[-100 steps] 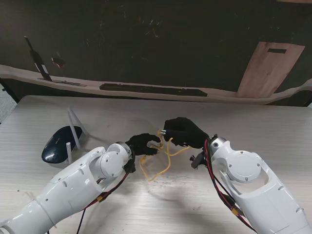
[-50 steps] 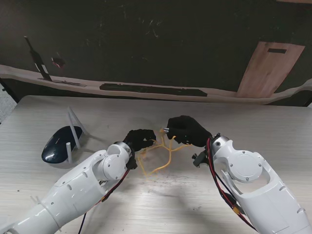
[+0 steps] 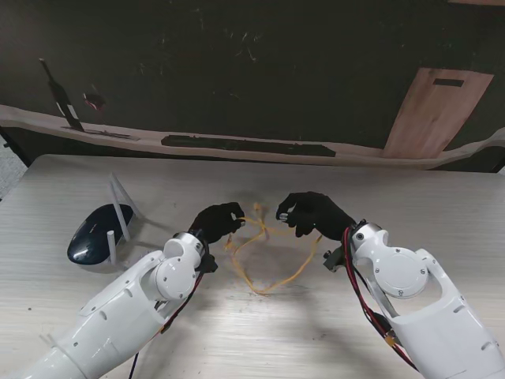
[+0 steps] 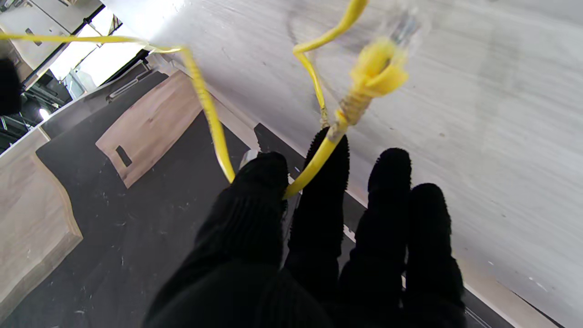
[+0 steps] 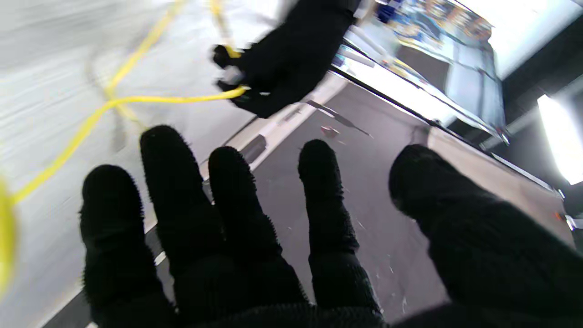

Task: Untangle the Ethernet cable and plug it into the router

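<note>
My left hand [image 3: 217, 222] is shut on the yellow Ethernet cable [image 3: 272, 286], pinching it between thumb and forefinger [image 4: 259, 182]. One yellow-booted plug [image 4: 378, 70] sticks out just past those fingers. From there the cable hangs in a wide loop towards my right hand [image 3: 312, 214]. In the right wrist view that hand's fingers [image 5: 168, 182] are spread with nothing between them. A blurred yellow strand [image 5: 5, 237] passes its little-finger side; I cannot tell whether it touches. The dark blue router [image 3: 93, 234] lies far left, with white antennas [image 3: 120, 207].
The pale wooden table [image 3: 410, 205] ends at a curved far edge, with dark floor and a wooden panel [image 3: 432, 110] behind it. The router is well to the left of both hands.
The hands have drawn apart, left hand going left and farther from me, right hand going right. The bunched cable between them has opened into one wide loop.
</note>
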Robot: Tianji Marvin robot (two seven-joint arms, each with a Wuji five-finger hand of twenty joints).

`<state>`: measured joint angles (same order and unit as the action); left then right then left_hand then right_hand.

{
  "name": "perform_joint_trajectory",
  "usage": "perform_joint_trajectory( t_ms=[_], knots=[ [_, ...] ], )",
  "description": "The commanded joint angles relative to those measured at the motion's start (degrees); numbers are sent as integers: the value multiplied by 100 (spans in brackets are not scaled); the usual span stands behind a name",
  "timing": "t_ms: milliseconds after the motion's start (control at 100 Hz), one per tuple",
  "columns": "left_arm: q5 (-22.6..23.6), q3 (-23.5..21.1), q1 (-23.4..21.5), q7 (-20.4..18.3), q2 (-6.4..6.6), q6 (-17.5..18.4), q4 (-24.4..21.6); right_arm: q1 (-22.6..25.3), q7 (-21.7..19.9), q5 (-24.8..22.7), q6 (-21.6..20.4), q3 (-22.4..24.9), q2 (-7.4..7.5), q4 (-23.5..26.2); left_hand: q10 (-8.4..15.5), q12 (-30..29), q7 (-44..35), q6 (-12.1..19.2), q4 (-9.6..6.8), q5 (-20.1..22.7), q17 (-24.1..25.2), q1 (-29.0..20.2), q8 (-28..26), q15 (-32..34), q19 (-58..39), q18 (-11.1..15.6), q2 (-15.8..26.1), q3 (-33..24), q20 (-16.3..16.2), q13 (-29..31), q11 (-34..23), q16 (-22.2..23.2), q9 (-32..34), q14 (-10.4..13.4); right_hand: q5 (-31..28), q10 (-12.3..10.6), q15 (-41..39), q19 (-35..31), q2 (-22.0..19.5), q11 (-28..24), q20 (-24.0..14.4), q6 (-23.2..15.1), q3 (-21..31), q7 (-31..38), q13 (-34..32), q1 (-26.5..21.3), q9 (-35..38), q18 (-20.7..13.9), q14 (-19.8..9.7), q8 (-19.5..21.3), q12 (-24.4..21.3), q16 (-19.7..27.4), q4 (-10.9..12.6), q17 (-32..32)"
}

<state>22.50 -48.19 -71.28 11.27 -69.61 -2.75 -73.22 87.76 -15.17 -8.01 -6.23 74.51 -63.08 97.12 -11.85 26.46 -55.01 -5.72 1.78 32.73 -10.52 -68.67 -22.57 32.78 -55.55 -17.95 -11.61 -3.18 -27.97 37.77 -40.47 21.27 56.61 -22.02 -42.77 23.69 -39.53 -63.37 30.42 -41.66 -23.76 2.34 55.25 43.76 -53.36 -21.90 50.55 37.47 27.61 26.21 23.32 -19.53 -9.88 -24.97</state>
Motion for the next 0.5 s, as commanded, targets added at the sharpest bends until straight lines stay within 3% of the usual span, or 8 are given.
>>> perform_joint_trajectory(
  t_ms=[0, 130, 150, 170, 450, 490],
  knots=[
    [26, -17, -64, -35, -16, -14, -75, 63, 2, -245, -87, 22, 88, -24, 96, -102, -240, -57, 73, 164, -47, -386, -26, 136, -305, 88, 13, -79, -163, 179, -89, 88, 211, 222, 302, -105, 963, 713, 162, 345, -110, -407, -141, -307, 594, 234, -316, -13, 50, -309, -79, 39, 130, 576],
    [224, -134, -185, 87, 12, -75, -167, 93, 54, -446, -171, 87, 98, -44, 66, -173, -209, -93, 85, 198, -141, -359, -3, 208, -397, 63, -30, -146, -212, 294, 4, 108, 289, 170, 606, -245, 2119, 2530, 337, 907, -190, -467, -200, -378, 1464, 343, -716, -627, -539, -664, -241, 241, 129, 1464],
    [261, -158, -207, 104, 19, -86, -186, 95, 81, -459, -176, 91, 93, -49, 66, -179, -204, -102, 86, 204, -148, -355, 0, 216, -406, 58, -36, -156, -217, 310, 13, 110, 294, 162, 644, -256, 2195, 3043, 357, 929, -705, -443, -207, -340, 1517, 358, -750, -691, -584, -752, -251, 236, 128, 1438],
    [297, -181, -228, 120, 26, -96, -205, 96, 117, -469, -180, 93, 86, -55, 62, -187, -189, -128, 88, 213, -155, -349, 11, 223, -414, 53, -43, -168, -222, 321, 23, 111, 307, 152, 683, -261, 2241, 3219, 385, 952, -824, -413, -208, -339, 1574, 360, -789, -729, -638, -776, -261, 246, 129, 1495],
    [583, -525, -533, 64, 157, -22, -576, 121, 816, -211, -114, -3, -103, -80, 83, -62, -78, -102, 131, 302, -112, -192, 56, 396, -374, -60, -173, -511, -235, 430, -332, 164, 339, 33, 392, -175, 2109, 3520, 248, 826, -1054, 161, 31, -293, 1471, 174, -666, -821, -729, -854, -288, 209, 156, 1446],
    [609, -556, -564, 18, 179, 25, -633, 115, 878, -151, -149, -35, -122, -80, 90, -46, -70, -74, 136, 299, -110, -181, 56, 414, -367, -60, -167, -524, -234, 451, -369, 168, 325, 126, 388, -194, 2017, 3543, 273, 782, -1077, 189, 108, -315, 1487, 190, -683, -806, -755, -869, -286, 192, 141, 1383]
  ],
)
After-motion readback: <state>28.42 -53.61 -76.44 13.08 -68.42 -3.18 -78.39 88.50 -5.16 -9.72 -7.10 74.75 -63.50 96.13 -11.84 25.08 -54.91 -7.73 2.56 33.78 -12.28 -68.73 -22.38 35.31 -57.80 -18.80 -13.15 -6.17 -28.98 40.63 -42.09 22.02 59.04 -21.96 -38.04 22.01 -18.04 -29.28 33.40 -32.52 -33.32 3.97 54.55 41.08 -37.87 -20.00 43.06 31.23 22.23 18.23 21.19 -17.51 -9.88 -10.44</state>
